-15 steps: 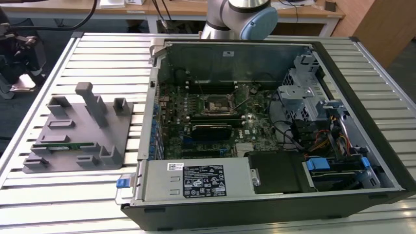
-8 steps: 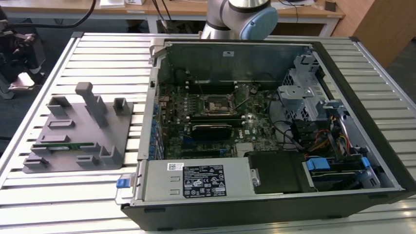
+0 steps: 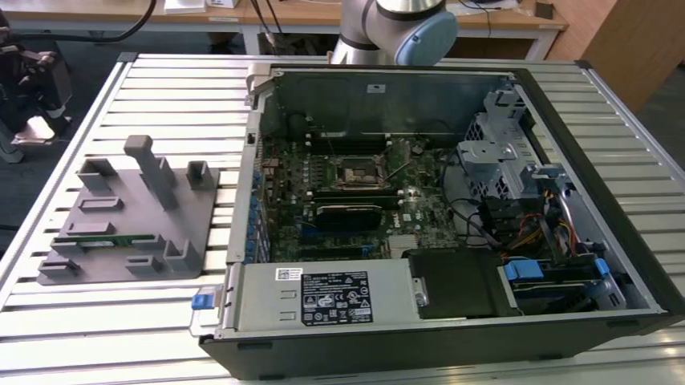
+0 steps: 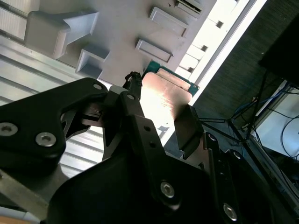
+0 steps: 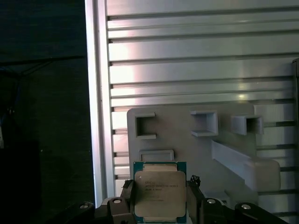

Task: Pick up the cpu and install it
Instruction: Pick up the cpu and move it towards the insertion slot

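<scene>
Gripper (image 5: 160,199) fingers (image 5: 194,198) are closed on the cpu (image 5: 160,193), one black finger against each of two opposite edges. The chip's silver plate with its green rim faces the camera in the first wrist view. In the second wrist view the same grip (image 4: 161,109) shows from another side, and the cpu (image 4: 166,88) catches a bright glare between the fingers.

Just behind the chip lies the grey tray (image 5: 187,140), a flat plastic plate with shallow pockets and raised blocks; the cpu hangs in the air off to the side of the tray. The tray (image 4: 117,28) lies on a table of metal slats (image 5: 187,46).

In the exterior view the tray (image 3: 107,220) is at the exterior view's left on the slatted table (image 3: 160,80), with a thin green memory stick (image 3: 102,238) lying in it. Beside it, toward the exterior view's right, stands an open computer case (image 3: 599,160) with the circuit board exposed and a square socket (image 3: 355,170) near the middle of the board. Beyond the case rises the grey arm (image 3: 391,32).
</scene>
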Robot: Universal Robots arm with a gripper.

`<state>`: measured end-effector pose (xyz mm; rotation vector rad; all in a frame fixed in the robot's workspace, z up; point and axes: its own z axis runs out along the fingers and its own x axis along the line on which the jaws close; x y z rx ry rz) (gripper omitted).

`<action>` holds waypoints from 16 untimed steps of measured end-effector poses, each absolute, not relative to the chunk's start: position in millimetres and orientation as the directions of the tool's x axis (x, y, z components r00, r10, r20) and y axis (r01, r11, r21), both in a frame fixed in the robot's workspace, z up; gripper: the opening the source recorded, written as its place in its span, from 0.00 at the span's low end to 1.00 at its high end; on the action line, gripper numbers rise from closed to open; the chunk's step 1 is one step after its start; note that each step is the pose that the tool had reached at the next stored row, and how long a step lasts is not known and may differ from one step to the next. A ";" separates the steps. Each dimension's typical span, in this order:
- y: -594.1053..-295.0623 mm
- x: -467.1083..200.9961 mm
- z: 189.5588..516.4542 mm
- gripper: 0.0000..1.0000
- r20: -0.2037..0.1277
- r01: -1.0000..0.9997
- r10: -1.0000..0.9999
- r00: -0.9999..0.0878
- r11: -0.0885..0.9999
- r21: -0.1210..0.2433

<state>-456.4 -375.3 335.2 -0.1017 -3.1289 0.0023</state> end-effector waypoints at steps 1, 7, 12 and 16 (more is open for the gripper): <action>-375.3 -456.4 335.9 0.53 0.011 0.065 0.065 -0.998 0.998 -0.002; -375.0 -456.4 339.1 0.53 0.011 0.065 0.065 -0.998 0.998 -0.003; -374.8 -456.4 343.9 0.53 0.011 0.065 0.065 -0.998 0.998 -0.003; -374.6 -456.4 347.5 0.53 0.011 0.065 0.065 -0.998 0.998 -0.004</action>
